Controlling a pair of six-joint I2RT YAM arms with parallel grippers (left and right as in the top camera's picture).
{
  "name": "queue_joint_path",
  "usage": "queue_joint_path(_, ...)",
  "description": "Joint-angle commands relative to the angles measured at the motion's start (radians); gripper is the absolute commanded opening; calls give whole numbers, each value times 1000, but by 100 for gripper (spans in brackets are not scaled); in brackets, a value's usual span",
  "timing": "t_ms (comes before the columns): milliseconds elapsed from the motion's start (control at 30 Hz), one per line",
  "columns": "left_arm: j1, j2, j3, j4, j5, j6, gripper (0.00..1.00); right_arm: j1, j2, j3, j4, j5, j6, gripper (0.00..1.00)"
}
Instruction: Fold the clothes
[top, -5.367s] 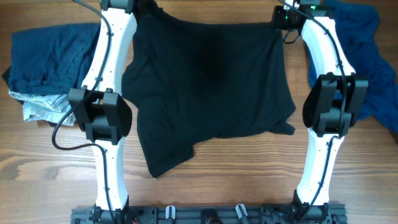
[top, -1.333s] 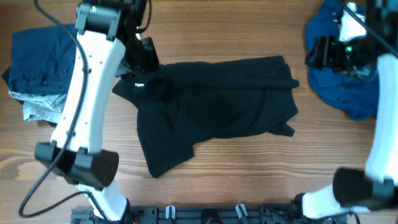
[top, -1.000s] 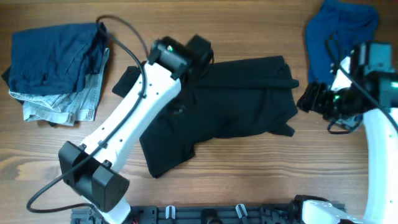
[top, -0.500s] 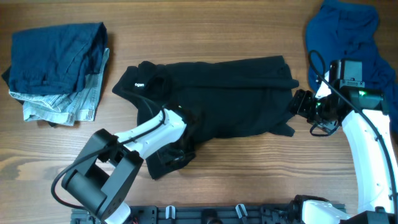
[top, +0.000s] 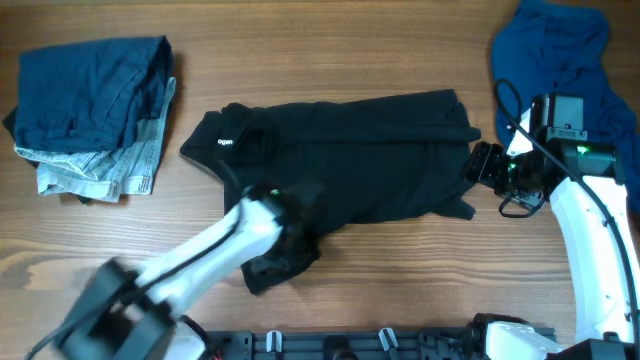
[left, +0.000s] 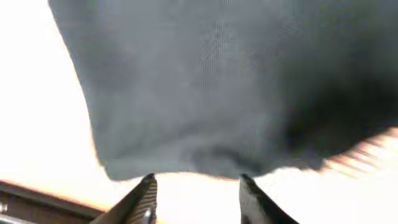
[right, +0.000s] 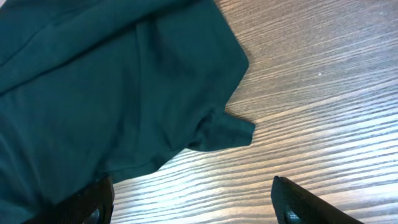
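Clothes (top: 370, 150): one black garment, lying mid-table (top: 400, 300), spread wide left to right. It is not a neat rectangle. There is a rolled fold along the far edge, a flap at lower left reaching toward the near edge, and a small pointed corner sticking out at lower right. White logo (top: 224, 141) with lettering faces up at the upper-left end.

Left gripper (left: 196, 185): sits over the lower-left flap; the arm is blurred in the overhead view. Wrist view shows the fingertips apart with bright table between them, the garment hem just beyond the tips, and nothing pinched. That view is washed out and soft, so I can't tell whether the tips touch the hem.

Right gripper (right: 189, 186): at the garment's right edge, beside the pointed corner. Fingers are spread wide with only wood grain between them. The corner lies just ahead of them, not gripped.

Rest of the table: folded blue garment (top: 90, 85) at upper left, on top of a pale grey cloth (top: 90, 175), a narrow gap from the black one. Crumpled blue garment (top: 555, 50) at upper right, beyond the right arm.
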Motion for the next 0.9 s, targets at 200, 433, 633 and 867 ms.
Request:
queue_joint_path(200, 2, -311, -166, -108, -25, -452, 52, 0, -3, -3, 31, -15, -55, 82)
queue_joint_path(433, 2, -311, -351, 97, 29, -386, 54, 0, -3, -3, 22, -16, -72, 82)
queue_joint_path(633, 3, -311, -451, 235, -26, -383, 55, 0, -3, -3, 23, -42, -73, 82)
queue_joint_path(867, 3, -286, -452, 304, -116, -384, 34, 0, -3, -3, 18, -47, -73, 82)
